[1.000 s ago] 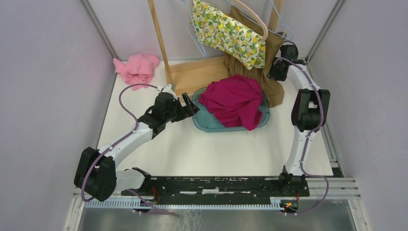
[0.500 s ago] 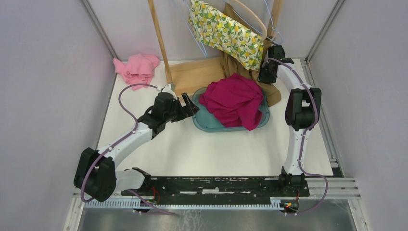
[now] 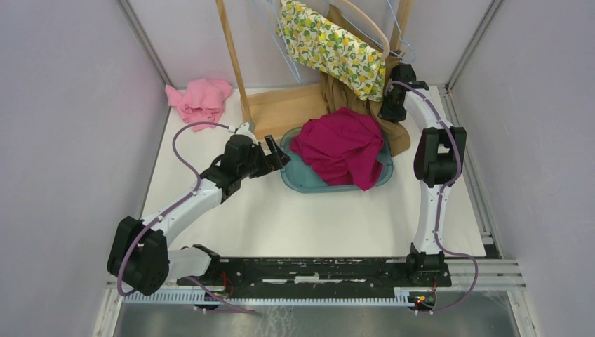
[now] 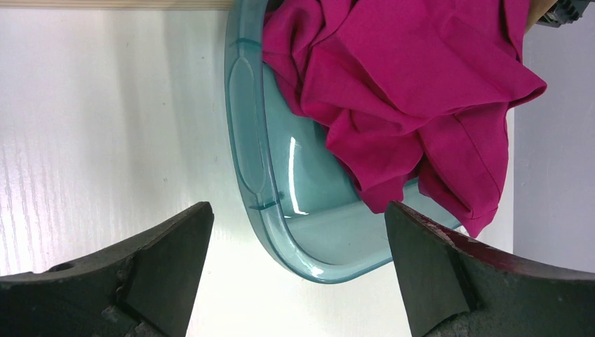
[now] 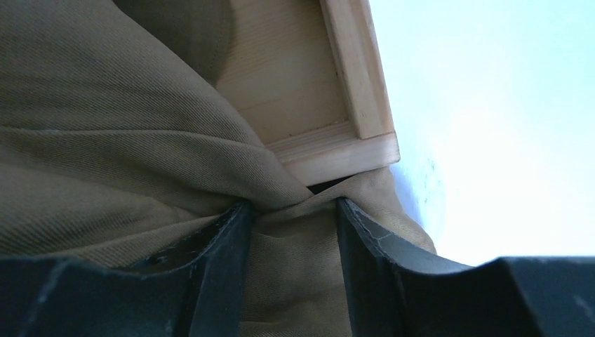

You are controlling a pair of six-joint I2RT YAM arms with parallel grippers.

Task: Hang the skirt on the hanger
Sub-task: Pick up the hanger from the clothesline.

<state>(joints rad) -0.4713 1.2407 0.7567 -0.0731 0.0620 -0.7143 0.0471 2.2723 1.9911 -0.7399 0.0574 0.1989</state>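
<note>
My right jaws are part open around a fold of the brown skirt (image 5: 140, 126), the cloth loose between the two fingers (image 5: 210, 274). They sit just in front of the corner of the wooden stand (image 5: 309, 91) at the back right of the bench (image 3: 281, 217). From above, the skirt hangs down behind the lemon-print cloth (image 3: 330, 49), and its lower end lies crumpled on the bench behind the basin (image 3: 302, 182). A pale hanger (image 3: 375, 28) curves across the top of the stand above it.

My left jaws stand wide apart and hold nothing. They hover low over the bench just beside the basin's left rim. A magenta garment (image 4: 407, 77) is heaped in the basin and spills over its near edge. A pink cloth (image 3: 200, 98) lies in the back left corner, well apart from both arms.
</note>
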